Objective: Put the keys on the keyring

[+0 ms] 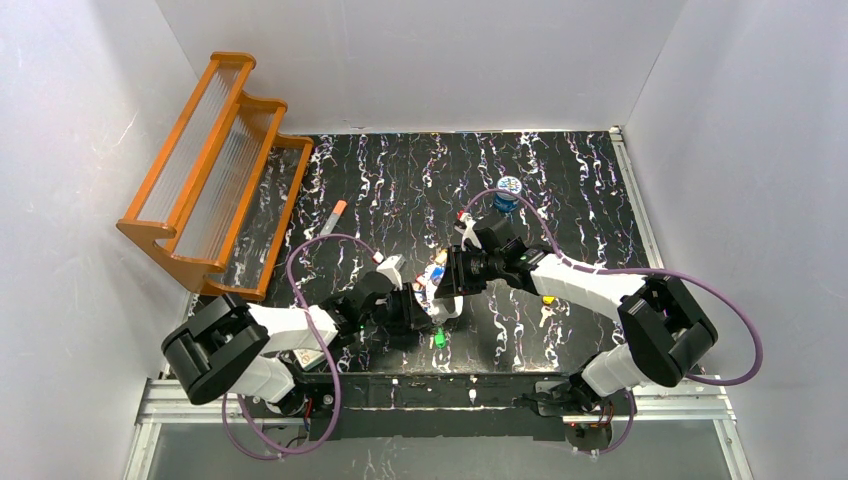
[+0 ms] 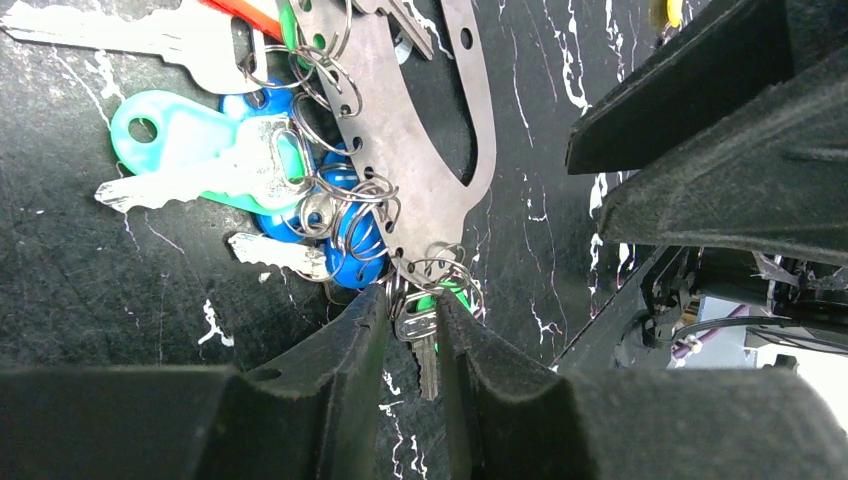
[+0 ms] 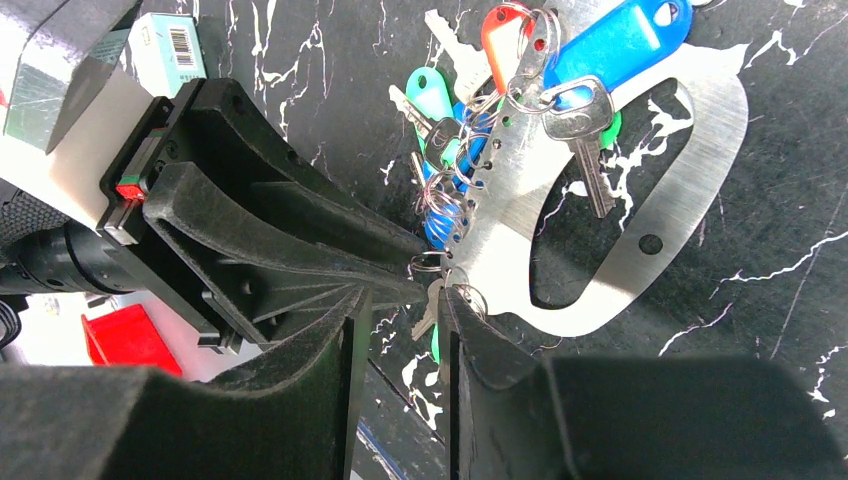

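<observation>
The keyring [image 2: 420, 130] is a pale flat metal oval with small holes along its edge, lying at mid-table between the arms; the right wrist view [image 3: 690, 170] shows it too. Several keys hang from it on wire rings: teal [image 2: 170, 125], blue [image 2: 350, 250], red [image 3: 500, 35], and a blue tag [image 3: 620, 40]. My left gripper [image 2: 412, 305] is closing on a small silver key [image 2: 422, 335] at the keyring's end, with green plastic behind it. My right gripper [image 3: 408, 300] is slightly open above the keyring. Its right finger [image 3: 470, 325] is clear of the keyring's edge.
A green tag hangs on the keyring's wire rings. A yellow key [image 1: 548, 300] lies to the right beside my right arm. A round blue tin [image 1: 508, 192] stands at the back. An orange-tipped white tube [image 1: 333, 217] and an orange rack [image 1: 215, 165] are at the left.
</observation>
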